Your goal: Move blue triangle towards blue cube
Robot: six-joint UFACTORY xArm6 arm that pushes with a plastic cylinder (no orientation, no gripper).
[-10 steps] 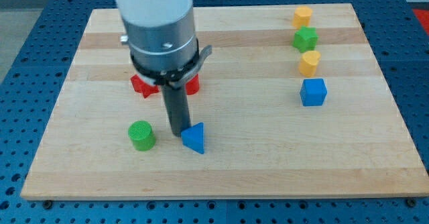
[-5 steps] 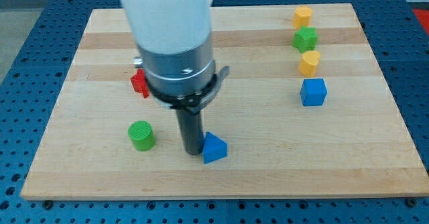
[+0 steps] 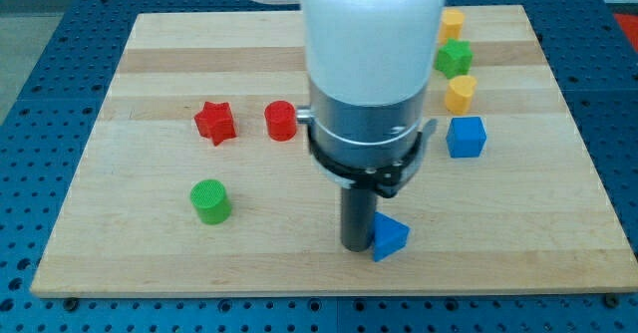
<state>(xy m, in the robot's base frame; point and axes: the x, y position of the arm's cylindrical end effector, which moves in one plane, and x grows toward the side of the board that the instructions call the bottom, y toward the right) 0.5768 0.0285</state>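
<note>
my tip (image 3: pixel 357 247) beside blue triangle (image 3: pixel 389 237) (left corner hidden)

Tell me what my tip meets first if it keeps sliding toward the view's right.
My tip already sits against the left side of the blue triangle block, so that comes first. Beyond it the wooden board looks free; the blue cube lies farther toward the view's top.

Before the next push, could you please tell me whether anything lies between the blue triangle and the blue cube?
Nothing visible does. My tip touches the blue triangle's left side, and the board between it and the blue cube, up to the right, looks bare; my arm hides a part.
</note>
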